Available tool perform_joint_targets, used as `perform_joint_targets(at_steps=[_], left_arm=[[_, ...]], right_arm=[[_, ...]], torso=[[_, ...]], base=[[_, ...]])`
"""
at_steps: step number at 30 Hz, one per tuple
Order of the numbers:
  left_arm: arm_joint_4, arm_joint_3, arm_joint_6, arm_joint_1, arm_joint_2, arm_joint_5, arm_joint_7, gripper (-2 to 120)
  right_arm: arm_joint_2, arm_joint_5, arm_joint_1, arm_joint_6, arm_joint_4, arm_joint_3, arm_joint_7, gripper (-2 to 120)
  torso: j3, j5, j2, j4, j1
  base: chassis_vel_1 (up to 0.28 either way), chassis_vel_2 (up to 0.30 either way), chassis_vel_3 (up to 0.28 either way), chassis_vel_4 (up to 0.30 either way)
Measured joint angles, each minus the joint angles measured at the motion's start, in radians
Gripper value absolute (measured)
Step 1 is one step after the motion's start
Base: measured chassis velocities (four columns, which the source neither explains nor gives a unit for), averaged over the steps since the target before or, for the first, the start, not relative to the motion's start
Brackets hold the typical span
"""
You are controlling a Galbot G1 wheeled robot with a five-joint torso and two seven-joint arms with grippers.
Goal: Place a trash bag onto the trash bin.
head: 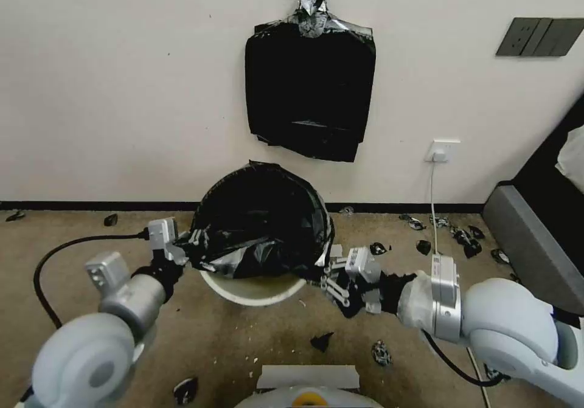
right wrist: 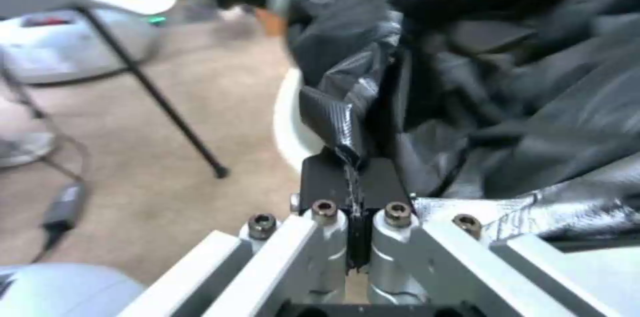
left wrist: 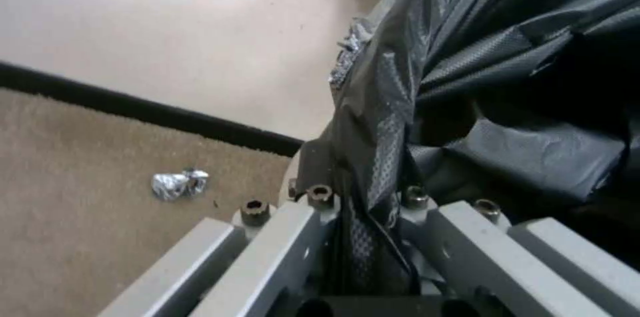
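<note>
The trash bag (head: 261, 219), a billowed mass of glossy black film, drapes over the far and side rim of the trash bin (head: 252, 291), whose near white rim stays bare on the carpet (head: 255, 341) below the wall (head: 121, 92). On that wall hangs a flat black bundle of bags (head: 310, 95). My left gripper (head: 176, 251) sits at the bag's left edge, fingers clenched on a fold of film; in the left wrist view the film (left wrist: 373, 157) runs down between them. My right gripper (head: 328, 274) sits at the bag's right edge beside the bin, fingers pinched on a twisted strand of film (right wrist: 350, 157). Small black scraps (head: 462, 238) lie along the baseboard.
</note>
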Motion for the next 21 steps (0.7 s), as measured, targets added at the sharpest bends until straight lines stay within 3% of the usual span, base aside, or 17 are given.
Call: perform_joint_targets(at_steps=[6,8,13,21], left_arm=[[-0.016,-0.003,0.014,-0.014,0.009,-0.096,-0.056,3],[-0.018,0.001,0.015,-0.017,0.007,-0.118,-0.074,3],[-0.033,0.006,0.025,-0.004,-0.001,-0.153,-0.098,3],[-0.048,0.032,0.026,0.033,-0.042,-0.139,-0.117,3]], right_arm=[[0.012,-0.102,0.021,0.125,-0.058,-0.070,-0.147,0],[0.023,-0.203,0.033,0.157,-0.087,-0.093,-0.191,0],[0.090,-0.351,0.038,0.170,-0.210,-0.153,-0.133,0],[0.203,-0.420,0.047,0.116,-0.321,-0.214,0.029,0]], torso=[[0.000,0.0001,0.000,0.0000,0.000],[0.000,-0.0002,0.000,0.0000,0.000],[0.000,0.0002,0.000,-0.0001,0.000],[0.000,0.0000,0.000,0.0001,0.000]], base=[[0.000,0.000,0.000,0.000],[0.000,0.000,0.000,0.000],[0.000,0.000,0.000,0.000],[0.000,0.000,0.000,0.000]])
